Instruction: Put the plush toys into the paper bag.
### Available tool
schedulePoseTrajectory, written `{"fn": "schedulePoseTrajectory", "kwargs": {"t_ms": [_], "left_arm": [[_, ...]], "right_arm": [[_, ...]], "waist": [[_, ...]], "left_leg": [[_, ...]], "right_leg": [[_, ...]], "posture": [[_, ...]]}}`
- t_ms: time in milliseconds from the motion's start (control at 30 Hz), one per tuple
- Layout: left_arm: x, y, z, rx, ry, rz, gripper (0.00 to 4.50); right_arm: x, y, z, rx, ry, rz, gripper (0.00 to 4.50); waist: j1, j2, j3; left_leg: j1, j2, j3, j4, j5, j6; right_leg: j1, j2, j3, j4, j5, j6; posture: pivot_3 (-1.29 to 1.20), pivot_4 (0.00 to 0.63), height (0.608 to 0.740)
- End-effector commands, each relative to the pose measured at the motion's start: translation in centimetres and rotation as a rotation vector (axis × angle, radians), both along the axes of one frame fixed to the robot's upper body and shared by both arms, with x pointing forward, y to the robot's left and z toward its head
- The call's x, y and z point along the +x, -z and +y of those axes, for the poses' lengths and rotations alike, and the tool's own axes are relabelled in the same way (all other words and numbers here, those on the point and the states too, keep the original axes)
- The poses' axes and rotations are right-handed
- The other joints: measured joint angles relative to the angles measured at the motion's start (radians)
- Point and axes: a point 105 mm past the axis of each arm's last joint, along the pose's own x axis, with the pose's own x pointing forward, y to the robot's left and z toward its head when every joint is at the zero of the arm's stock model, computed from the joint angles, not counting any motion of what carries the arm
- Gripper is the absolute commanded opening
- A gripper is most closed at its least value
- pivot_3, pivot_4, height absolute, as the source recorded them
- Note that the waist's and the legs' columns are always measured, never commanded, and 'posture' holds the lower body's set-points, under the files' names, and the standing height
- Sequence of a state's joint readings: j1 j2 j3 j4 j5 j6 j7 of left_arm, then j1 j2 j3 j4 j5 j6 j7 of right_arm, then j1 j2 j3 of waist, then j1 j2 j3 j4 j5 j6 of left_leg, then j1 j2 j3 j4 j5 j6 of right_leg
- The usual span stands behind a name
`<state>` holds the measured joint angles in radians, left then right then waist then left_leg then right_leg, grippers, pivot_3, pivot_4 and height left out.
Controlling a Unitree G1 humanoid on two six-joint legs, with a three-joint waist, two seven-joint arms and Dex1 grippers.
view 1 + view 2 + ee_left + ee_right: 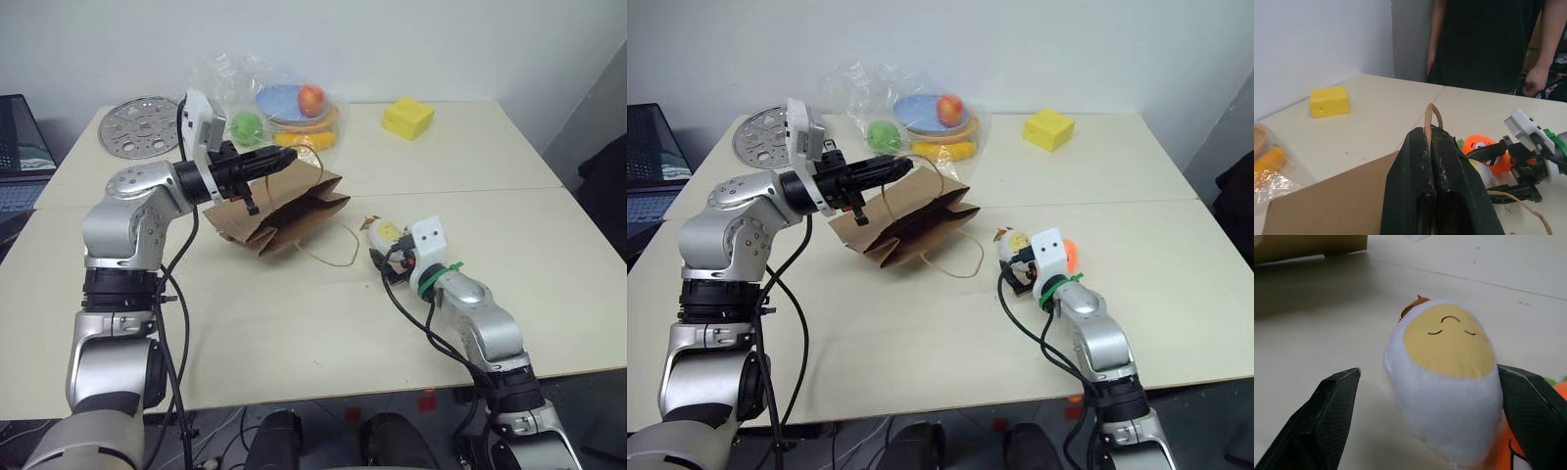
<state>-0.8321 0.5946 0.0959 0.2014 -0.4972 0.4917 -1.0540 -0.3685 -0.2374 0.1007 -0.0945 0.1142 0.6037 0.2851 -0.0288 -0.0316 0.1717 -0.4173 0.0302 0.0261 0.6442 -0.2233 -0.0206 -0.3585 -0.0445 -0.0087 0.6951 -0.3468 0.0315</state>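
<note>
Nearest, right tool (pixel 1425 421) spread wide around the white plush toy (pixel 1447 382), one finger on each side, contact not discernible; orange carrot plush (pixel 1069 255) just behind, mostly hidden by the wrist. Farther, beyond the white plush toy on the worktop (pixel 294 323), paper bag (pixel 284 211) tilted up, mouth interior unseen. Left tool (pixel 1432 147) clamped tight on the bag's twine handle (pixel 1432 115).
</note>
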Motion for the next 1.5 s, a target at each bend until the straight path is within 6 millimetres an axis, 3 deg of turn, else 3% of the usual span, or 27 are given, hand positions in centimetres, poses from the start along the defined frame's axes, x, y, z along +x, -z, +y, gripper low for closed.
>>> {"fn": "schedulePoseTrajectory", "kwargs": {"t_ms": [33, 300, 433, 633, 733, 900, 1033, 1133, 1500], "left_arm": [[-0.7, -1.5, 0.4, -0.008, -0.005, -0.06, 0.0], [-0.7, -1.4, 0.3, -0.012, -0.007, -0.059, 0.0], [-0.4, -1.3, 0.2, -0.014, -0.008, -0.055, 0.0], [-0.3, -1.1, -0.2, -0.016, 0.009, -0.048, 0.0], [-0.1, -1.1, -0.4, -0.018, 0.016, -0.048, 0.0], [0.0, -1.3, -0.9, -0.02, 0.034, -0.051, 0.0], [-0.1, -1.3, -1.3, -0.023, 0.046, -0.054, 0.0], [-0.2, -1.4, -1.4, -0.025, 0.053, -0.055, 0.0], [-1.6, -1.4, -2.7, -0.045, 0.127, -0.024, 0.0]], "right_arm": [[0.4, -0.4, -0.8, -0.031, 0.017, -0.019, 3.91], [0.4, -1.7, -1.2, 0.0, 0.014, -0.067, 1.17], [-1.3, -4.7, -0.3, -0.001, -0.115, -0.125, 0.03], [-2.8, -10.0, 0.4, 0.057, -0.179, -0.204, 0.01], [-3.2, -11.2, 1.2, 0.049, -0.228, -0.214, 0.01], [-3.7, -11.0, 3.8, -0.007, -0.334, -0.17, 0.01], [-3.6, -9.7, 5.4, -0.04, -0.376, -0.118, 0.01], [-3.5, -9.2, 6.0, -0.056, -0.39, -0.103, 0.01], [-1.4, -7.3, 10.7, -0.057, -0.444, -0.039, 0.01]], "waist": [[0.0, 0.0, 0.0], [0.0, 0.0, 0.0], [0.0, 0.001, 0.001], [0.0, 0.001, 0.002], [0.0, 0.001, 0.002], [0.001, 0.001, 0.002], [-0.001, 0.001, 0.002], [0.0, 0.001, 0.002], [-0.001, 0.001, 0.002]], "left_leg": [[0.0, 0.0, 0.0, 0.0, 0.0, 0.0], [0.0, 0.0, 0.0, 0.0, 0.0, 0.0], [0.0, 0.0, 0.0, 0.0, 0.0, 0.0], [0.0, 0.001, 0.0, 0.0, 0.0, 0.0], [0.0, 0.001, 0.0, 0.0, 0.0, 0.0], [-0.001, 0.0, 0.0, 0.0, 0.0, 0.0], [-0.001, 0.0, 0.0, 0.0, 0.0, 0.0], [-0.001, 0.0, 0.0, 0.0, 0.0, 0.0], [-0.001, 0.0, 0.0, 0.0, 0.0, 0.0]], "right_leg": [[0.0, 0.0, 0.0, 0.0, 0.0, 0.0], [0.0, 0.0, 0.0, 0.0, 0.0, 0.0], [0.0, 0.0, 0.0, 0.0, 0.0, 0.0], [-0.001, 0.0, 0.0, 0.0, 0.0, 0.0], [-0.001, 0.0, 0.0, 0.0, 0.0, 0.0], [-0.001, 0.0, 0.0, -0.001, 0.0, 0.0], [-0.001, 0.0, 0.0, -0.001, 0.0, 0.0], [-0.001, 0.0, 0.0, -0.001, 0.0, 0.0], [-0.002, 0.0, 0.0, 0.001, 0.0, 0.0]], "posture": [[0.0, 0.15, 0.74], [0.0, 0.15, 0.74], [0.0, 0.15, 0.74], [0.0, 0.15, 0.74], [0.0, 0.15, 0.74], [0.0, 0.15, 0.74], [0.0, 0.15, 0.74], [0.0, 0.15, 0.74], [0.0, 0.15, 0.74]]}}
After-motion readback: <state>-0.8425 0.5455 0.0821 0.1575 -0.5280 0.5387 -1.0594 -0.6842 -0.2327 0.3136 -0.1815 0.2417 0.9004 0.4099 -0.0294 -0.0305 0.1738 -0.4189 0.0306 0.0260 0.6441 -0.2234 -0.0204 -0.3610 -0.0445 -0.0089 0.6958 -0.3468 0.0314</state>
